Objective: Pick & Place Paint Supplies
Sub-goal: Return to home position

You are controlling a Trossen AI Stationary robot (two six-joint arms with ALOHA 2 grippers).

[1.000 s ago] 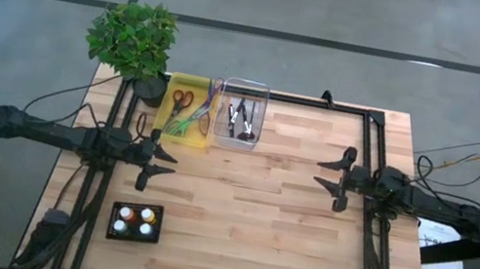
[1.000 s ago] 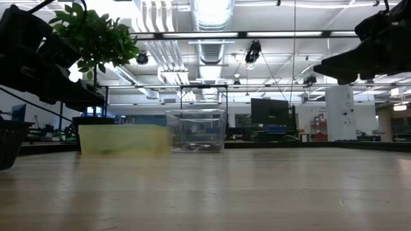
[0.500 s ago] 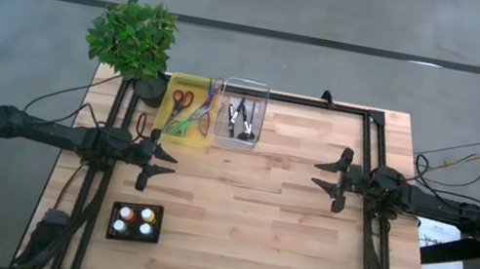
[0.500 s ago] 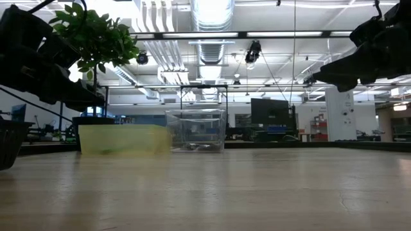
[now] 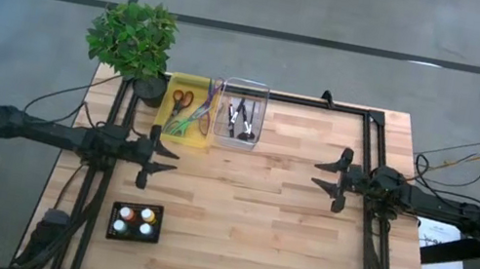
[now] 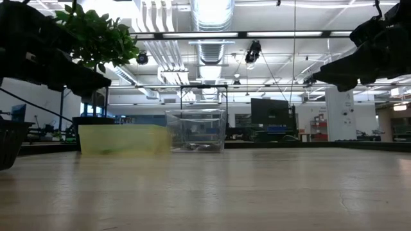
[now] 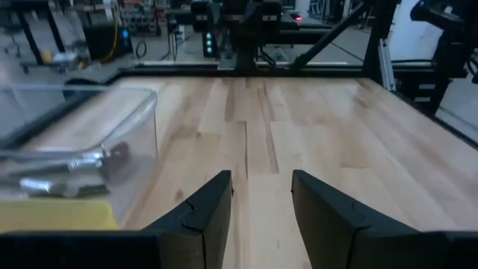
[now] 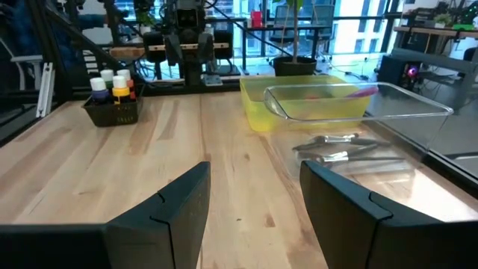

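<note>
At 12 o'clock on the worktop (image 5: 253, 226), the paintbrushes (image 5: 241, 118) lie inside the transparent bin (image 5: 264, 109), long axes running roughly 12-to-6; which end carries the bristles cannot be told. Judged light, stiff and thin: take hold mid-handle, across the axis. Paint bottles (image 5: 135, 221) stand upright in a black tray (image 5: 133, 237) at 7 o'clock; judged light, rigid, smooth-walled. Left gripper (image 5: 159, 161) at 9 o'clock and right gripper (image 5: 324, 177) at 3 o'clock hover, fingers well apart, holding nothing.
</note>
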